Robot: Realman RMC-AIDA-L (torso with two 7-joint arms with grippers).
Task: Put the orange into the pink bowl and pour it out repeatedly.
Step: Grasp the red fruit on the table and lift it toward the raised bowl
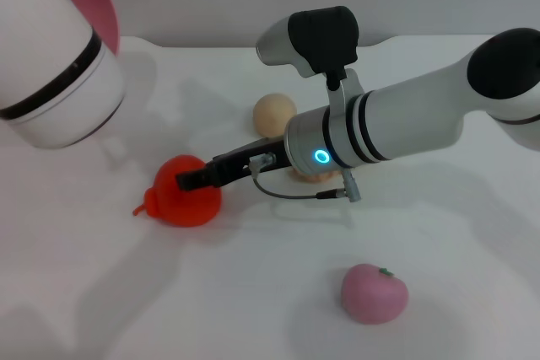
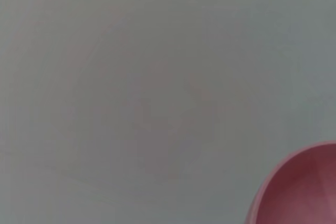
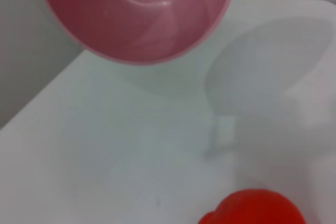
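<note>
A small matte pink apple-like toy [image 1: 374,293] lies near the tabletop's [image 1: 270,309] front edge. Farther in, the glossy red-orange toy orange [image 1: 184,193] rests on the tabletop, its long axis running across, stem toward the left edge. The right gripper's [image 1: 187,180] black jaws are open over it. The left gripper, its jaws unseen, holds the smooth pink plastic bowl [image 3: 137,14] raised above the far left corner.

glossy orange [image 1: 186,196], smooth plastic pink bowl [image 3: 136,14], matt table [image 1: 253,292]
</note>
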